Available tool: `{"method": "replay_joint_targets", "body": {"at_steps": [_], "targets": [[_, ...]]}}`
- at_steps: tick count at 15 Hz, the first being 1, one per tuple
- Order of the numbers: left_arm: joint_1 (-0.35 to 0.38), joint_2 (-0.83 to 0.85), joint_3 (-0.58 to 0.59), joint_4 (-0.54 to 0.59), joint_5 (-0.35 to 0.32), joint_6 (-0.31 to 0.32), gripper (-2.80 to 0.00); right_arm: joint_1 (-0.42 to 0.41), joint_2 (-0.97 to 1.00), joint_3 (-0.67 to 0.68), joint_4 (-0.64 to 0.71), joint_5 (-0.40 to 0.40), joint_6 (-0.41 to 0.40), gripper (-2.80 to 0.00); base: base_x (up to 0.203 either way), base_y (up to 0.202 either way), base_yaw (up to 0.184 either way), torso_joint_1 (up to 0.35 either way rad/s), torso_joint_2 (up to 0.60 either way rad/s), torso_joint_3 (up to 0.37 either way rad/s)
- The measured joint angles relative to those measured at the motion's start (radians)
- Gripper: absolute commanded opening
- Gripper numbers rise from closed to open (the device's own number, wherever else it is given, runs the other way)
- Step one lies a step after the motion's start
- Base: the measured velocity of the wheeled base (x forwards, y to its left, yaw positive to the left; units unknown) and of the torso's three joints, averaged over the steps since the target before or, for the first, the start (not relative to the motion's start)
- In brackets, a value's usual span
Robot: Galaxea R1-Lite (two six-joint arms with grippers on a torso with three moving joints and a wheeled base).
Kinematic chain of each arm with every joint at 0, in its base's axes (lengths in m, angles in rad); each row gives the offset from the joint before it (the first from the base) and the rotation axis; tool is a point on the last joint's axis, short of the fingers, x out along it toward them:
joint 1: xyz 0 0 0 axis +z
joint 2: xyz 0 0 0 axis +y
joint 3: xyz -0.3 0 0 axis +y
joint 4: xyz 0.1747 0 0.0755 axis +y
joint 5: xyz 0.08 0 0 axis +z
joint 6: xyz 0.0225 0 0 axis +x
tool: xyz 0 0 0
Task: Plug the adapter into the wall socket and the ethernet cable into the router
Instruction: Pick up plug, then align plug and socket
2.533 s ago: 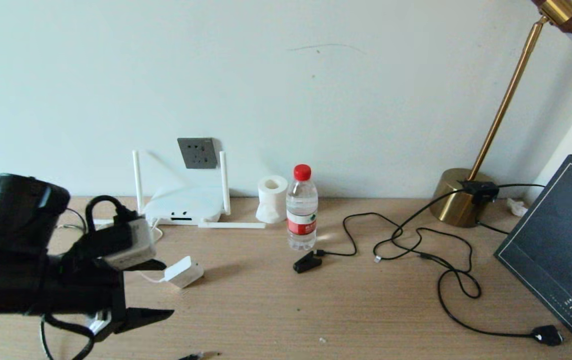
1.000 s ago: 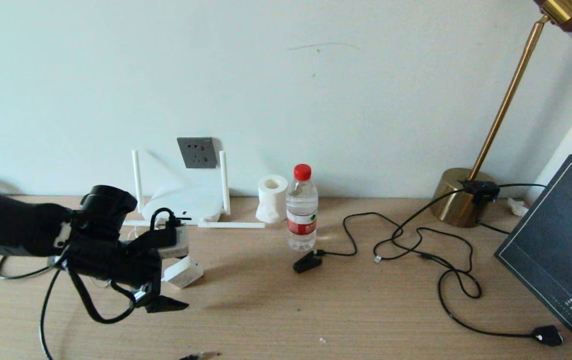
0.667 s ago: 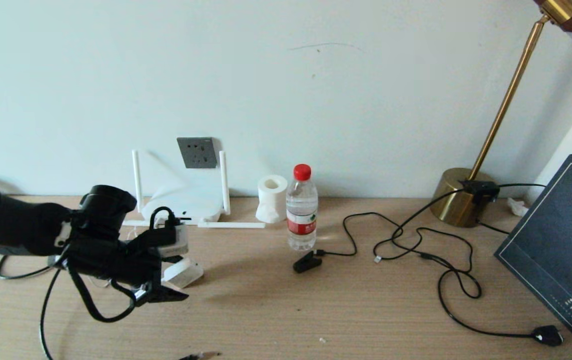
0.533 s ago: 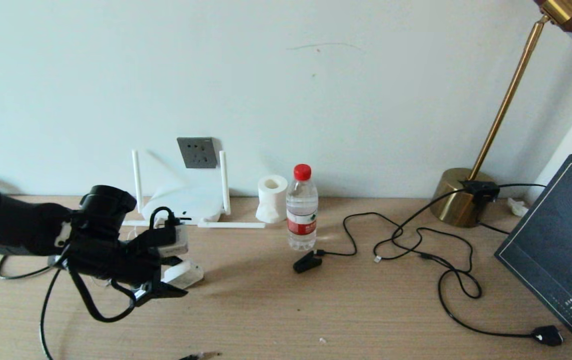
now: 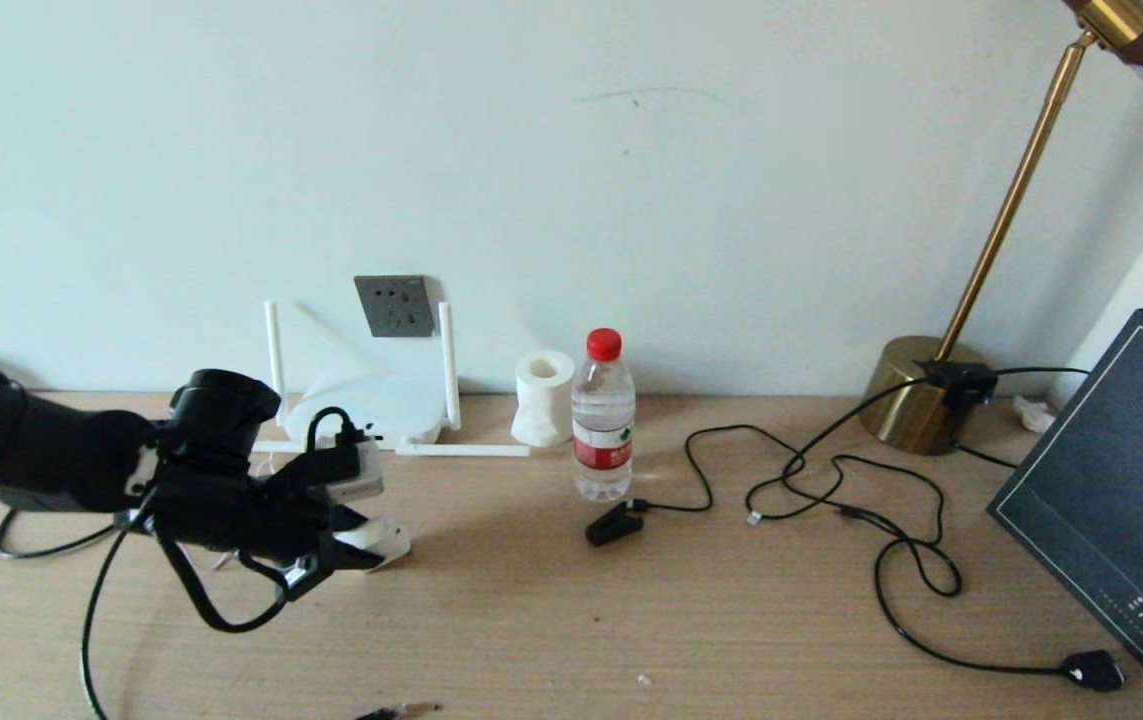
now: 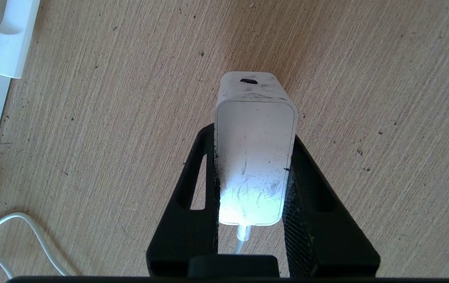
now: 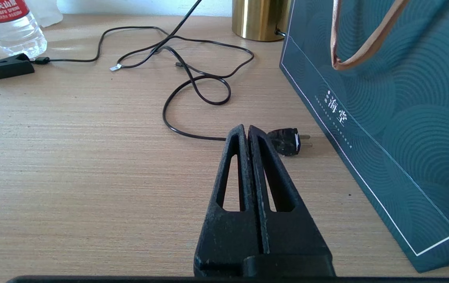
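Well, not much of the job is finished yet — neither plug is home. At lower left of the head view the left end effector (image 5: 356, 545) has its fingers pressed to both flanks of the adapter (image 5: 376, 540), which sits low over the bench (image 5: 631, 620); whether it rests on the wood or is just clear of it I cannot tell. From the left wrist view the adapter (image 6: 253, 153) is a white rounded block, scuffed and speckled with dark grime, a small dark mark on its far end, a thin white cord leaving the near end between the fingers.

The socket (image 5: 394, 305), a dark grey plate on the wall at centre left, has nothing in it. Below it the router (image 5: 371, 405) lies flat with two antennas upright, and its front edge is partly behind the arm, so no cable can be seen there. The ethernet cable I cannot pick out with confidence among the black cords at right.

The right end effector (image 7: 247, 131) is idle, fingers pressed together on nothing, hovering near a black plug (image 7: 287, 141) beside a dark teal bag (image 7: 397, 118).

Left to do, I judge — lift, carry to the socket, push in, then the cable.
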Motion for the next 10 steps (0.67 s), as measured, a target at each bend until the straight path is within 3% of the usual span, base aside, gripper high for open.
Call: {"method": "replay_joint_targets", "body": {"at_steps": [2,4,5,7,10], "targets": [[0.001,-0.038,0.002,0.009,-0.005,-0.027,-2.8,0.0,0.0,0.0,0.0,0.0,0.0,-2.8,0.0,0.0,0.0,0.0,0.0,0.0],[0.002,-0.1,-0.004,-0.001,-0.025,-0.148,-2.8,0.0,0.0,0.0,0.0,0.0,0.0,-2.8,0.0,0.0,0.0,0.0,0.0,0.0],[0.001,-0.131,-0.008,-0.006,-0.037,-0.238,-2.8,0.0,0.0,0.0,0.0,0.0,0.0,-2.8,0.0,0.0,0.0,0.0,0.0,0.0],[0.012,-0.199,-0.014,-0.036,-0.065,-0.502,-2.8,0.0,0.0,0.0,0.0,0.0,0.0,-2.8,0.0,0.0,0.0,0.0,0.0,0.0],[0.076,-0.261,0.05,-0.203,-0.059,-0.89,-2.8,0.0,0.0,0.0,0.0,0.0,0.0,-2.8,0.0,0.0,0.0,0.0,0.0,0.0]]}}
